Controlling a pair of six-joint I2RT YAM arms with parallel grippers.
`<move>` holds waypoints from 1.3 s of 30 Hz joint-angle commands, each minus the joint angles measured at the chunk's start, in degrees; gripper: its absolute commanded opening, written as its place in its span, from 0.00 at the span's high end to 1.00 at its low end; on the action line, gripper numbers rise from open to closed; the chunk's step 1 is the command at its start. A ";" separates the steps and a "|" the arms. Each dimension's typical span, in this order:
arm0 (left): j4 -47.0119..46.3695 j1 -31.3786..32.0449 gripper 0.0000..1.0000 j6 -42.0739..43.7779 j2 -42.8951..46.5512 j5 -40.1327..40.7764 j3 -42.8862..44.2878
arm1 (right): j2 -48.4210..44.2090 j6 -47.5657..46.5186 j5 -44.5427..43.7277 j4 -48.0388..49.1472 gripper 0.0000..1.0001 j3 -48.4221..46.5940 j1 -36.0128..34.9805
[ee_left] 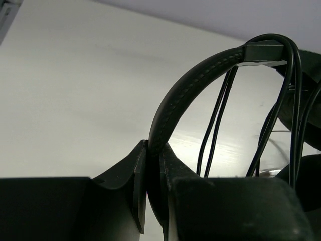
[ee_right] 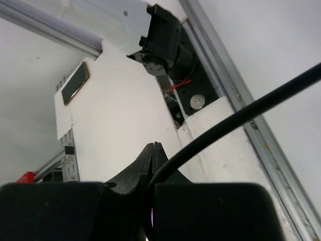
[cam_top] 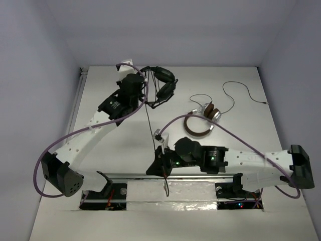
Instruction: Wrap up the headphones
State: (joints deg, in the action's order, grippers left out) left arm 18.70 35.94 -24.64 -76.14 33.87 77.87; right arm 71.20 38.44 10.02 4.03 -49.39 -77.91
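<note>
The all-black headphones (cam_top: 163, 85) hang in the air above the back middle of the table, held at the band. My left gripper (cam_top: 143, 88) is shut on their padded headband (ee_left: 185, 90); several turns of thin black cable (ee_left: 215, 120) hang over the band. The cable (cam_top: 149, 118) runs straight through the air to my right gripper (cam_top: 163, 163), which is shut on it near the front rail. In the right wrist view the cable (ee_right: 241, 115) leaves the shut fingers (ee_right: 155, 150) to the upper right. The plugs are hidden.
Brown-banded headphones with silver earcups (cam_top: 203, 120) lie right of centre, their thin cable (cam_top: 241, 93) looping toward the back right. A metal rail (cam_top: 200, 175) and the arm bases run along the front edge. White walls enclose the table.
</note>
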 commanded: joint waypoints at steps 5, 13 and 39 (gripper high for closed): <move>6.25 3.86 1.00 1.70 3.63 3.75 -8.25 | -5.01 -11.36 -18.45 -33.37 1.00 -16.17 -0.58; 10.40 8.88 1.00 5.65 8.72 -8.78 -16.51 | -7.83 -18.83 -30.05 -41.56 1.00 -23.21 4.16; 8.55 12.57 1.00 13.66 20.15 -39.66 -13.18 | -3.34 -28.33 -31.75 -27.26 0.94 -19.44 27.36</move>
State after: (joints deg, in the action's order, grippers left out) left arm 30.17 48.38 -10.59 -58.50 -1.30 61.19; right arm 69.93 8.99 -26.22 -32.38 -70.91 -52.99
